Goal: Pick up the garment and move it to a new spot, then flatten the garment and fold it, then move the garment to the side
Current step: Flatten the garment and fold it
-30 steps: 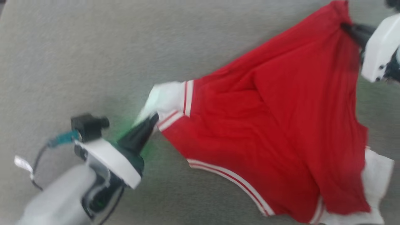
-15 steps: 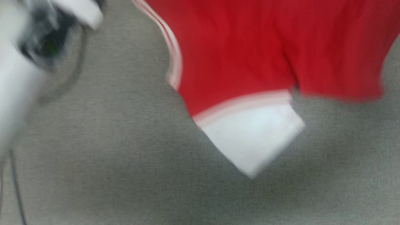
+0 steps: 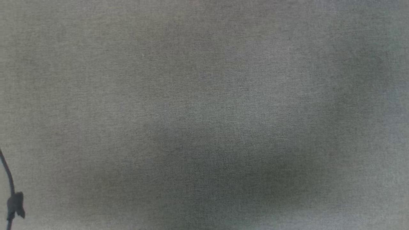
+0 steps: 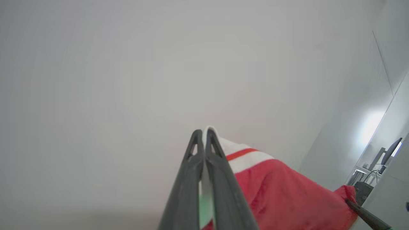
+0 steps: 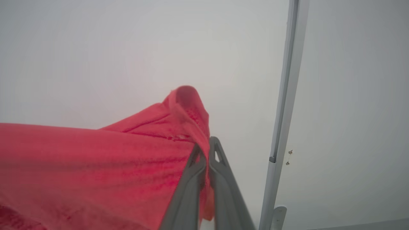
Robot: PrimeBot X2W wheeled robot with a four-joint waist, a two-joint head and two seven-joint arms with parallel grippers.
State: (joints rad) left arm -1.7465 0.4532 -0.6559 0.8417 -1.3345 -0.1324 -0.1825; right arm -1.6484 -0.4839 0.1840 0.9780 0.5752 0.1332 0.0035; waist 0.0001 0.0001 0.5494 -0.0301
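We hold the red jersey point(image 5: 96, 159) aloft, mid-move.
Left claw point(image 4: 203, 132) and right claw point(image 5: 207, 147) pinch it; next, lower it spread.

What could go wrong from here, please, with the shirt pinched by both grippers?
The left gripper pinches only a thin edge of the white sleeve of the garment, so it may slip free. The right gripper holds a bunched red fold, so the garment could land creased.
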